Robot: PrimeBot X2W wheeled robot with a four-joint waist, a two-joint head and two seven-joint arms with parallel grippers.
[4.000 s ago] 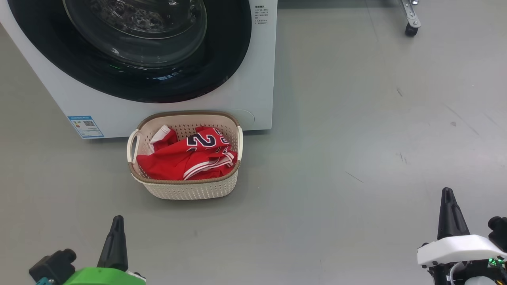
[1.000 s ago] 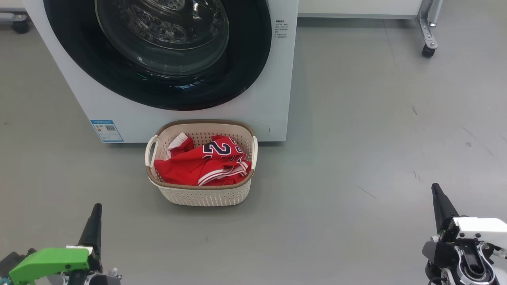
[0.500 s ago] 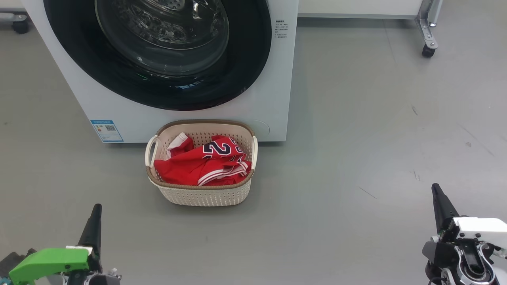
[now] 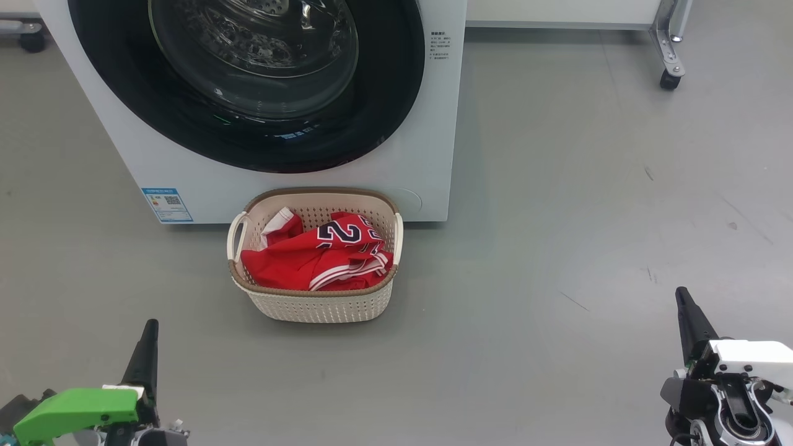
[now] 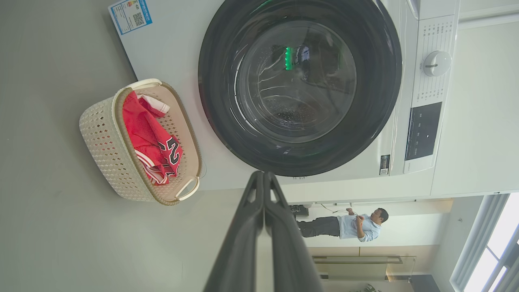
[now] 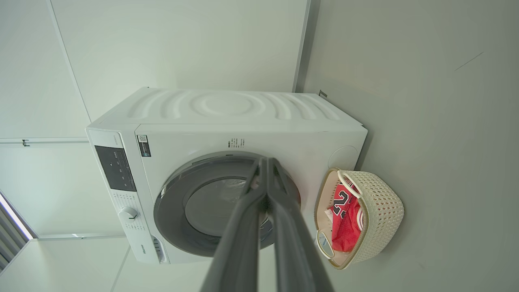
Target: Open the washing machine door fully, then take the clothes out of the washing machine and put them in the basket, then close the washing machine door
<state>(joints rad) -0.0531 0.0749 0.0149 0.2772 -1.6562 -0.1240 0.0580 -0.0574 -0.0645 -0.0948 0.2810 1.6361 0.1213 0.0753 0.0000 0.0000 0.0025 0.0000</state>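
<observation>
1. The door point(image 4: 396, 93) is closed on the washer point(image 4: 437, 155).
2. The clothes point(image 4: 285, 260) lie in the basket point(image 4: 319, 308), on the floor just before the washer.
3. The left gripper point(image 4: 150, 328) and right gripper point(image 4: 681, 296) hang near me, well apart, fingers pinched together, holding nothing.

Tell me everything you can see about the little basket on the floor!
The basket is small and cream-white, a rounded rectangle that looks like plastic, with walls full of tiny holes. A brown woven-look band circles its rim, and each end has a pale handle. It stands upright on the grey floor just in front of the washing machine. Crumpled red clothes with white stripes and dark numbers lie inside it.
</observation>
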